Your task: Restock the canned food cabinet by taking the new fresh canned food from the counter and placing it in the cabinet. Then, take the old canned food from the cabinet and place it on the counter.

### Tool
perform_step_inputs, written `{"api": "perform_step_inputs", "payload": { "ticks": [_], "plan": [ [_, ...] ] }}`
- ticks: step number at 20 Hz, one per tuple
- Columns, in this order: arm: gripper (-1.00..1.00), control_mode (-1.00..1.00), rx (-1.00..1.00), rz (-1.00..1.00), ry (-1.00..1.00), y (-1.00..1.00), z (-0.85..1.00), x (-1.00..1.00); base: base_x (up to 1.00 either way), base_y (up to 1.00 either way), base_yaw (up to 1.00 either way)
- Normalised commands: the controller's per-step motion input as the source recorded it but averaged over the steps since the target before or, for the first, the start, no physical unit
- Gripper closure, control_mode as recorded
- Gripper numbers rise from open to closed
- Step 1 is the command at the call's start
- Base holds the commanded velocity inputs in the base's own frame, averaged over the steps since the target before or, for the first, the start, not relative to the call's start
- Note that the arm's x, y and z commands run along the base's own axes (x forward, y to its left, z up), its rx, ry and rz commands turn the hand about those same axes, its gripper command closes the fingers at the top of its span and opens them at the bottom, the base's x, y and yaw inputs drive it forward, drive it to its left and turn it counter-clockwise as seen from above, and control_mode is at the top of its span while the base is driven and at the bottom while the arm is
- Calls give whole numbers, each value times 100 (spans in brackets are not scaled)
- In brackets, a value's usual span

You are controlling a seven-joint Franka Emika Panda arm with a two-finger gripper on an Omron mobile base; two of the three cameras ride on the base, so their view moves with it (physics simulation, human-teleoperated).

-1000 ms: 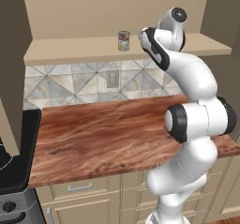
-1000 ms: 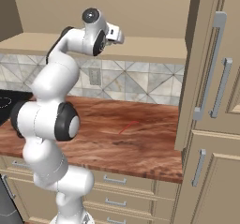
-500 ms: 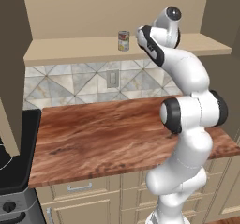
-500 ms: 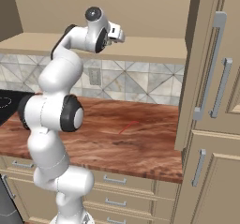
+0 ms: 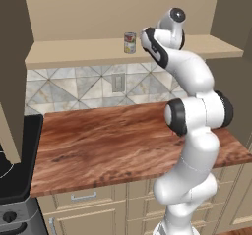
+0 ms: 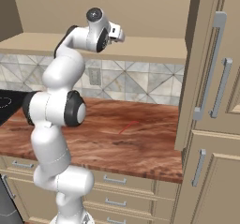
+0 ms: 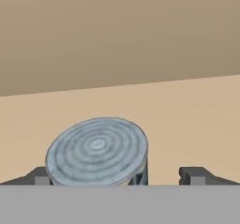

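**Gripper up at the cabinet shelf, old can between its tips**

Hand view: the old canned food stands upright on the tan shelf of the cabinet, long axis straight up, ringed grey lid facing the cam. It sits at about 6 o'clock, between the two dark fingertips. The gripper is wide open w/ a gap on the right side of the can; the left tip is just beside it, can't tell if it touches. Nothing is held.

Left base view: the new fresh canned food stands upright on the same shelf, lid up, at about 9 o'clock from the arm's wrist & near it. The counter lies below, at 6 o'clock from the shelf.
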Motion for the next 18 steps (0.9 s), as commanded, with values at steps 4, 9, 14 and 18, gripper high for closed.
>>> {"api": "perform_step_inputs", "payload": {
  "ticks": [4, 9, 14, 18],
  "plan": [
    [100, -100, -2, 0, 0, 4, -1, 23, 0, 0, 0],
    [100, -100, 0, 0, 0, 0, 0, 1, 0, 0, 0],
    [100, -100, 0, 0, 0, 0, 0, 0, 0, 0, 0],
    [100, -100, 0, 0, -5, 0, 0, -24, 0, 0, 0]
  ]
}}
